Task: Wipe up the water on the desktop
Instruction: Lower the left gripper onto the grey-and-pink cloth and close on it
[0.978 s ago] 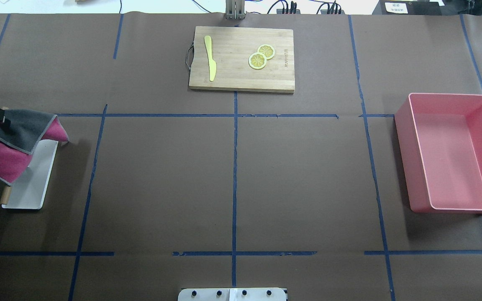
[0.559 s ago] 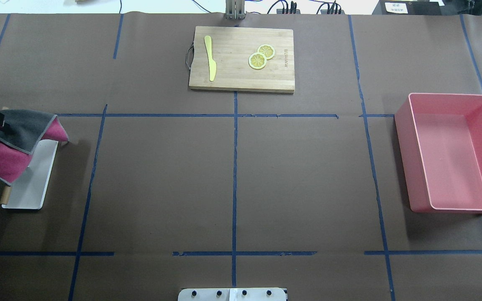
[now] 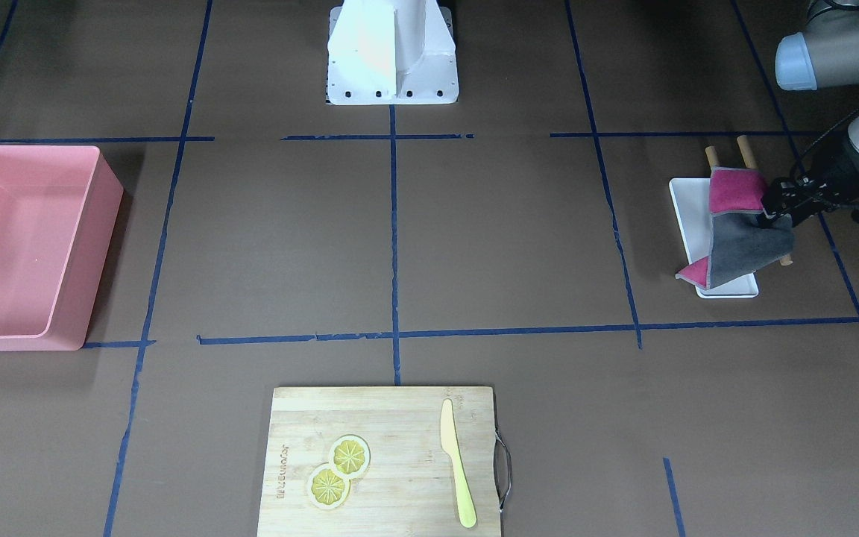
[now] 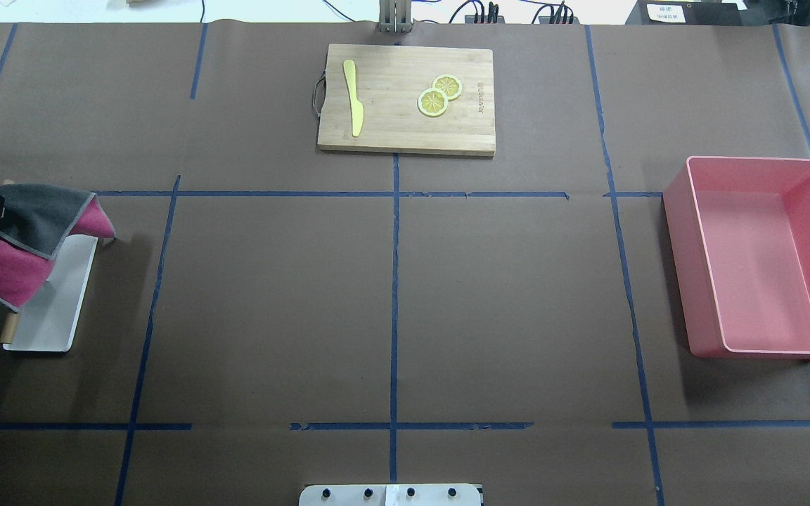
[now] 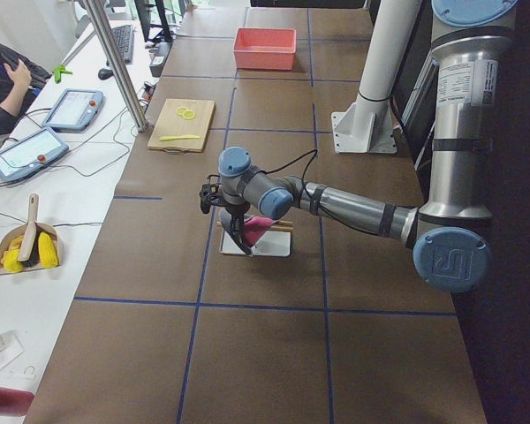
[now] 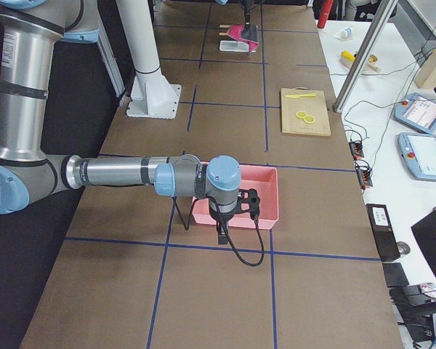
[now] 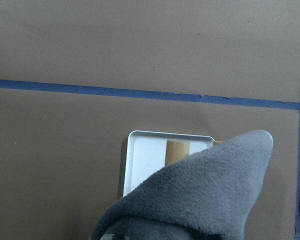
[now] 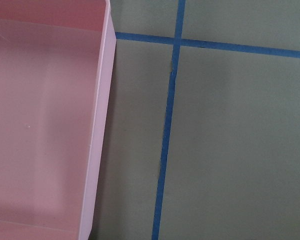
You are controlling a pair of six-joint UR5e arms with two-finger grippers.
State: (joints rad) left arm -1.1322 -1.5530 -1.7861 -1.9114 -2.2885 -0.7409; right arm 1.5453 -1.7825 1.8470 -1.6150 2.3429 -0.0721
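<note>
Overhead exterior view: the worktop (image 4: 271, 302) fills the frame, dark brown, taped in blue; I make out no water on it; the left pincer (image 3: 771, 209) sits against the grey fold of the cloth (image 3: 743, 250) draped on the wooden rack (image 3: 711, 156) over the white tray (image 3: 687, 216); whether it clamps that fold I cannot tell. I judge the step to be taking the cloth; bite deep and lift clear of the rails before any sideways travel, else rack and tray drag along. My left arm reaches out low, forearm near level, wrist turned down; the right pincer (image 6: 222, 234) hangs beside the pink bin (image 6: 265, 216); its state I cannot tell.
</note>
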